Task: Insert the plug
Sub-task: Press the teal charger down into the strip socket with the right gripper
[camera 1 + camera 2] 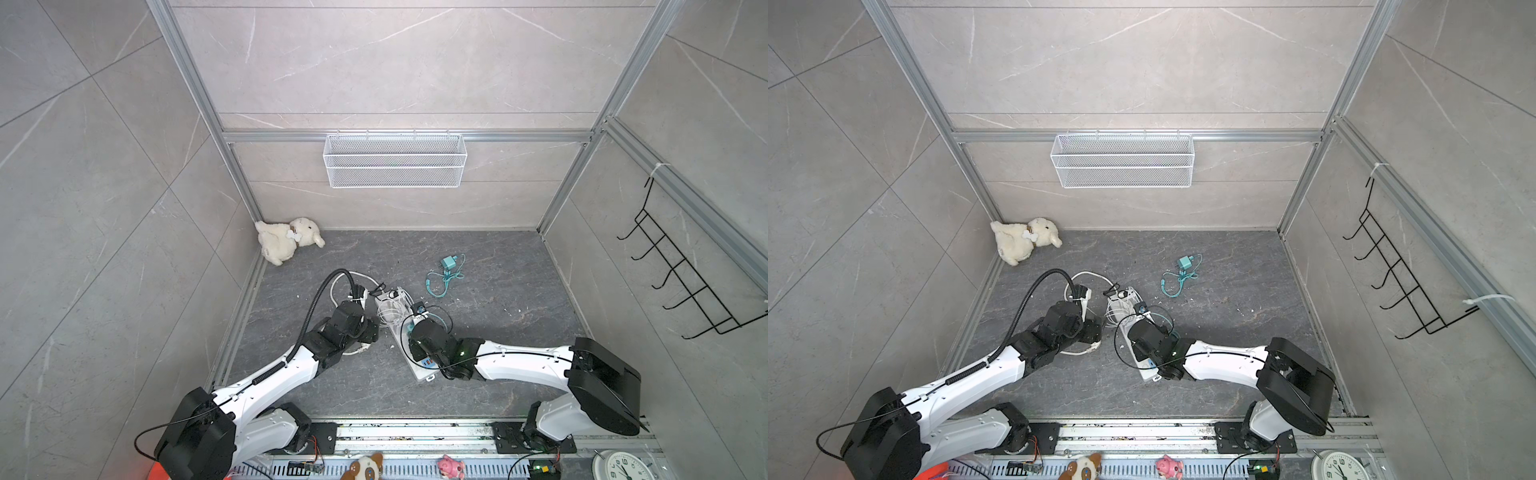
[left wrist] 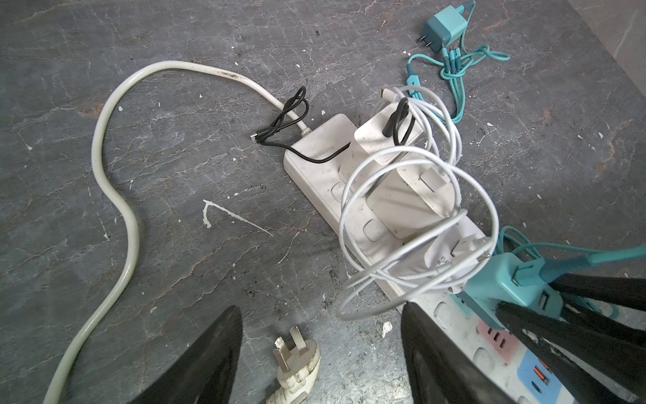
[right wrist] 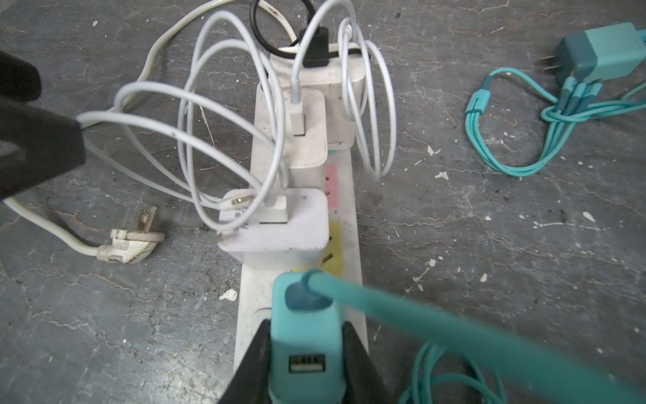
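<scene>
Dark grey marbled tabletop point(image 1: 498, 332), white plastic power strip point(image 1: 422, 374) lying lower centre in both top views. Right gripper point(image 3: 304, 356) clamping teal cube-shaped charger plug point(image 3: 302, 314) over it; left gripper point(image 2: 321, 314) hanging half-open, empty. Risk: unheld strip sliding, prongs missing slots

Left arm point(image 1: 270, 374), right arm point(image 1: 523, 357): white shells, black joints. Ribbed black hose point(image 1: 316, 297) loops off left arm; fingers point(image 2: 209, 356) black.

1. A white plush dog point(image 1: 286, 241) lay in the far left corner.
2. A white mesh basket point(image 1: 395, 176) hung on the back wall.
3. A black hook rack point(image 1: 683, 261) hung on the right wall.
</scene>
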